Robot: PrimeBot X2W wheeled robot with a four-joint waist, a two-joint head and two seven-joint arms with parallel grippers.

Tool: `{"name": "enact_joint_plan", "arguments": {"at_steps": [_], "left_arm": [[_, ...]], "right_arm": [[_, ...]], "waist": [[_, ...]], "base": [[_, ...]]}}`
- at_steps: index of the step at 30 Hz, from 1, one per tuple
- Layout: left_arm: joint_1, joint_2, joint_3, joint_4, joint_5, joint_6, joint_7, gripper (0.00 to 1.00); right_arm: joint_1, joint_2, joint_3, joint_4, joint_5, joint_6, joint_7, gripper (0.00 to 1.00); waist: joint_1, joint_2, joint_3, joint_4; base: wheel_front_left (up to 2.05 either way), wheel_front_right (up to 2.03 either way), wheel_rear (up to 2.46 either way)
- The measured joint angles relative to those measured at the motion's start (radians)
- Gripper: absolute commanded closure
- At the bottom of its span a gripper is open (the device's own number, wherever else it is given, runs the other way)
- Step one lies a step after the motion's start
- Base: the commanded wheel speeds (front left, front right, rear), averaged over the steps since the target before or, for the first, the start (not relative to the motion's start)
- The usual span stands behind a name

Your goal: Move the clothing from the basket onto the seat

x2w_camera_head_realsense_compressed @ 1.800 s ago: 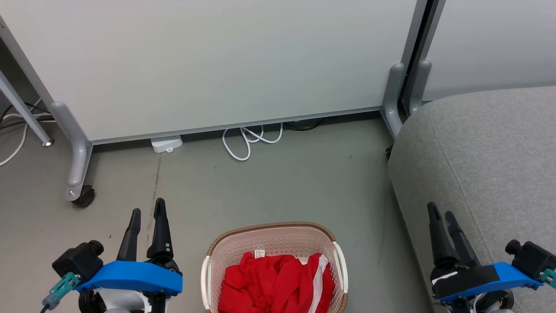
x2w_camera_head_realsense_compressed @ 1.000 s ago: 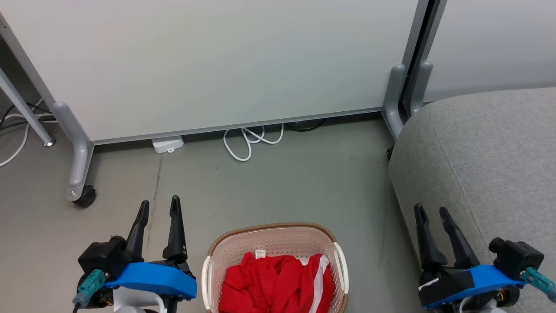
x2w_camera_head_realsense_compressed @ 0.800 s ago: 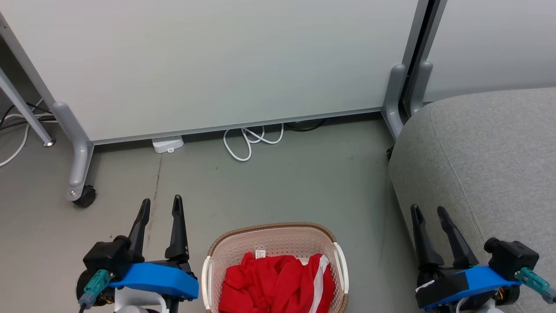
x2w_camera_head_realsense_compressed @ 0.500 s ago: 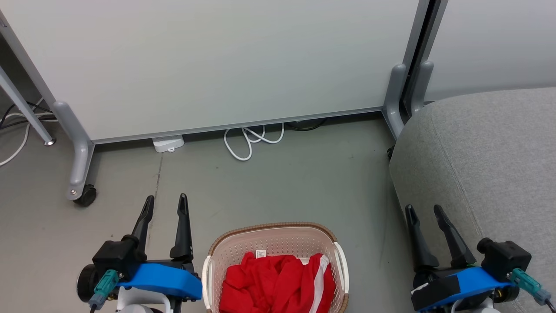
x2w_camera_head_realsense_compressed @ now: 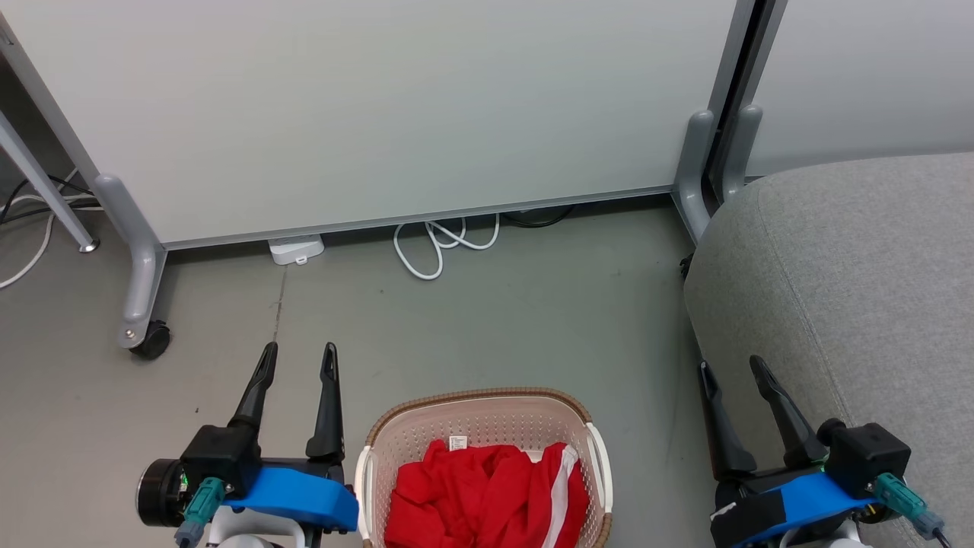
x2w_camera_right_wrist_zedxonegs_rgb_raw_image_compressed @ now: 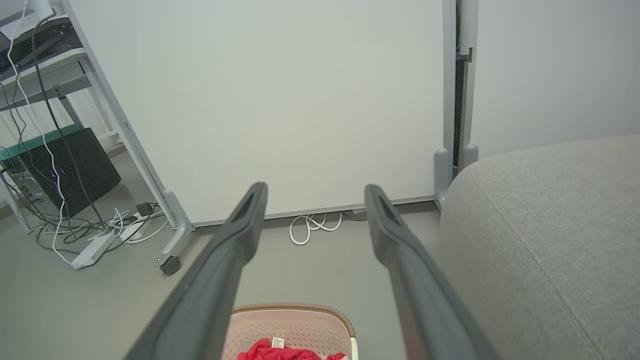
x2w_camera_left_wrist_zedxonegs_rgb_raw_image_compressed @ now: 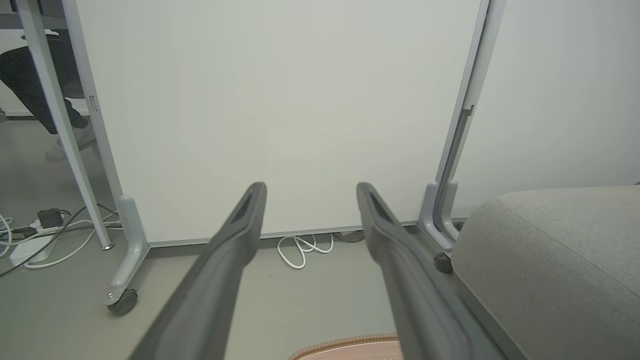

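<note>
L gripper (x2w_camera_head_realsense_compressed: 300,350): low left in head view, over bare floor (x2w_camera_head_realsense_compressed: 533,327). Fingers spread apart, nothing betw. them. Tips aim away from robot, toward the partition (x2w_camera_head_realsense_compressed: 380,114). Just L of the basket (x2w_camera_head_realsense_compressed: 478,396), not touching it.

basket: stands on floor betw. the two grippers, mouth up, rounded far end of brown rim toward partition. Near end cut off by frame edge, so long axis: can't tell. White handle (x2w_camera_head_realsense_compressed: 601,457) on each side rim.

clothing (x2w_camera_head_realsense_compressed: 472,495): in basket, crumpled red heap w/ no clear long axis. Fills near part; a strip of the perforated far wall is bare. White stripe (x2w_camera_head_realsense_compressed: 561,487) along heap's R side, by R rim, runs far-to-near. Small white tag (x2w_camera_head_realsense_compressed: 456,443) at heap's far edge; print too small to read.

R gripper (x2w_camera_head_realsense_compressed: 730,364): low right, fingers apart, empty, tips aim away and slightly L. Fingers overlap seat's L edge in head view; contact: can't tell.

seat (x2w_camera_head_realsense_compressed: 860,266): grey, R of basket, apart from it w/ a floor strip between. Rounded L end shows; seam (x2w_camera_head_realsense_compressed: 793,304) runs far-to-near along top.

Bkgd: caster (x2w_camera_head_realsense_compressed: 152,340) at L; white box (x2w_camera_head_realsense_compressed: 295,250) and white cable coil (x2w_camera_head_realsense_compressed: 441,247) at partition's foot.
</note>
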Motion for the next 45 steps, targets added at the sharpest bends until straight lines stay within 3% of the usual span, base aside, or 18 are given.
{"name": "enact_joint_plan", "arguments": {"at_steps": [18, 45], "left_arm": [[-0.004, -0.009, 0.021, 0.042, 0.065, -0.035, -0.031, 0.0], [-0.054, -0.01, -0.014, 0.09, 0.054, -0.056, -0.032, 0.0]], "right_arm": [[0.0, -0.001, 0.011, 0.0, -0.106, 0.001, -0.031, 0.0], [-0.002, -0.002, 0.007, 0.009, -0.091, 0.001, -0.031, 0.0]], "waist": [[0.0, 0.0, 0.001, 0.001], [0.0, 0.0, 0.013, 0.001]], "base": [[0.0, 0.0, 0.0], [0.0, 0.0, 0.0]]}}
